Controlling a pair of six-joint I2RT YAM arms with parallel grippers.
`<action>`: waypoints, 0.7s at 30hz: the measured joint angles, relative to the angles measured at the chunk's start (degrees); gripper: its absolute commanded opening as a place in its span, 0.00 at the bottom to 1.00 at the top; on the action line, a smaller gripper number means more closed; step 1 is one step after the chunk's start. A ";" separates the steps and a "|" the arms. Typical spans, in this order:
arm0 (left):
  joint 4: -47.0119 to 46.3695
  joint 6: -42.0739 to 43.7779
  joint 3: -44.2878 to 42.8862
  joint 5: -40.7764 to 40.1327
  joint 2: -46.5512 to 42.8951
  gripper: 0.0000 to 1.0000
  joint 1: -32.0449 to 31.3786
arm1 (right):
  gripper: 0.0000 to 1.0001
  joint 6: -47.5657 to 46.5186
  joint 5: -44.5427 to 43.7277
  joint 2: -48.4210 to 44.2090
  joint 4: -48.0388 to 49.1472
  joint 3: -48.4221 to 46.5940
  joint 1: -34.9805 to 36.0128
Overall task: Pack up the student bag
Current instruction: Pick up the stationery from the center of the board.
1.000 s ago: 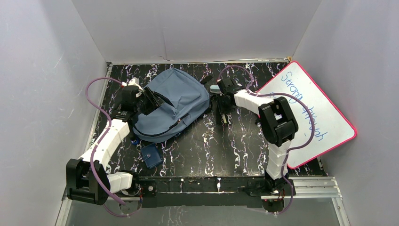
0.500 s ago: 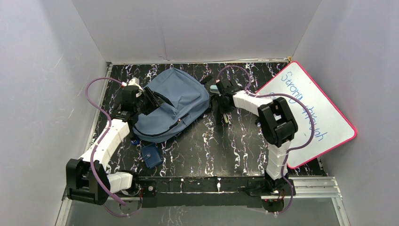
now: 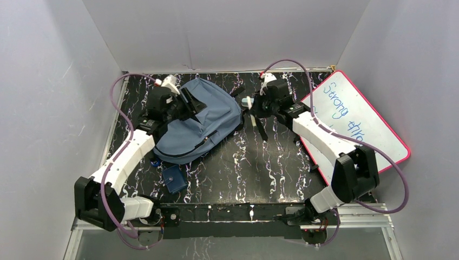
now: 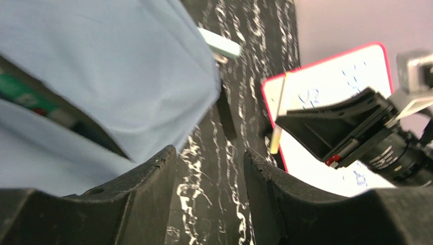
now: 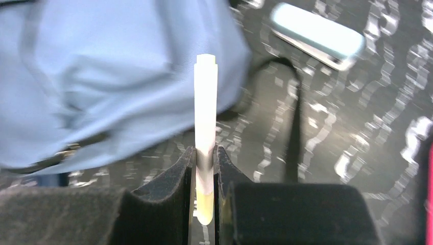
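Currently mid-task, by my read: one item in hand, not yet in the bag.

The student bag [image 3: 201, 122] lies flat on the marbled black table [image 3: 243, 173], toward the back left, top end pointing to the far wall. Its main zip gapes on the left side. The left wrist view shows a dark slot there with something green inside.

Left gripper [image 4: 209, 153] is moving through the air above the bag. Fingers stand roughly half apart, and only table top shows between them. No fabric is pinched. Bag cloth shows alongside one finger; I cannot tell whether that finger touches it or props the mouth open.

Right gripper [image 5: 205, 153] hangs just off the bag's right flank. Its jaws are clamped on a white marker [image 5: 206, 117], gripped low on the barrel so most of its length sticks out ahead. That suits poking it into an opening.

Nearby:
- a pale teal block [image 5: 316, 34] on the table close to the bag's top corner
- a black strap [image 5: 296, 112] trailing from the bag
- a small dark-blue pouch [image 3: 174, 179] near the front left
- a pink-rimmed whiteboard [image 3: 368, 130] propped at the right

Likely next move is handing the marker over to the left gripper. The risk is that the mouth sags shut.
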State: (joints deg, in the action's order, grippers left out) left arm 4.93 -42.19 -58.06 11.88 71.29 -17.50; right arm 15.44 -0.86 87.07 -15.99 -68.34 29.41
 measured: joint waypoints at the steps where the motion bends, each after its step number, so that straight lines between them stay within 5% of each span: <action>1: -0.55 -0.24 -0.35 0.15 0.46 0.51 -1.75 | 0.01 1.25 3.63 -1.03 1.95 -0.02 0.00; 11: -6.25 -1.14 -1.38 1.18 2.49 0.63 -8.87 | 0.00 17.90 27.85 -0.63 15.30 0.68 0.24; 21: -8.79 -2.05 -1.46 0.55 2.54 0.61 -9.01 | 0.00 25.42 35.63 0.17 21.24 0.74 0.81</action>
State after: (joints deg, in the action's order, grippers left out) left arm -3.86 -44.25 -59.53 12.43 73.82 -26.50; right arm 40.86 34.76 87.24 5.26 -67.59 30.22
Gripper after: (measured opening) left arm 0.612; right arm 0.216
